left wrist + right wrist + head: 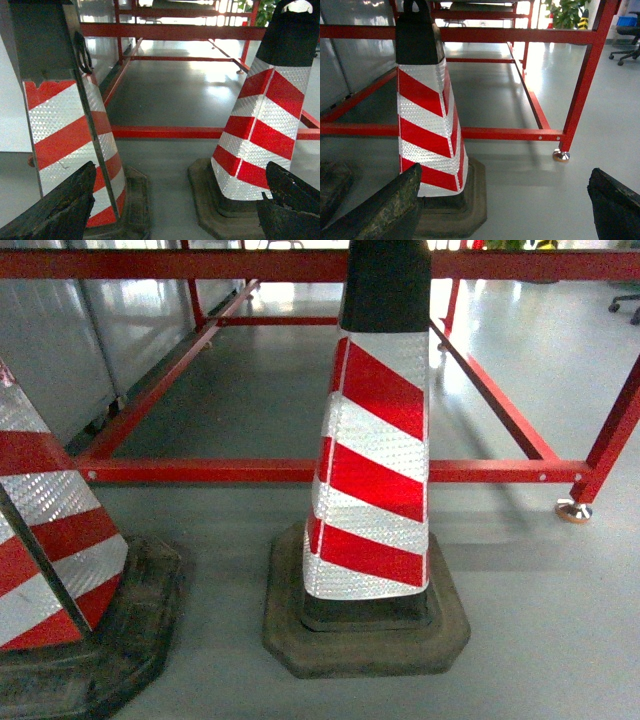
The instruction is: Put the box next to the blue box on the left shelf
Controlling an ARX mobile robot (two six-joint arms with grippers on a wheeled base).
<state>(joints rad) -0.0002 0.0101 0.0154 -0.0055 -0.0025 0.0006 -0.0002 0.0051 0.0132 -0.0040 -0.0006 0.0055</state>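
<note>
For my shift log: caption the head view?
Two striped cones stand before a red frame; no box or shelf visible.

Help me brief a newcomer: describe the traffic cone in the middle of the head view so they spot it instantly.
Find the red metal frame running low across the grey floor. Directly before its front rail stands the middle cone, red and white stripes under a black top, cut off at the upper edge but visible down to its dark base. The neighbouring cone is cut off at the left edge.
</note>
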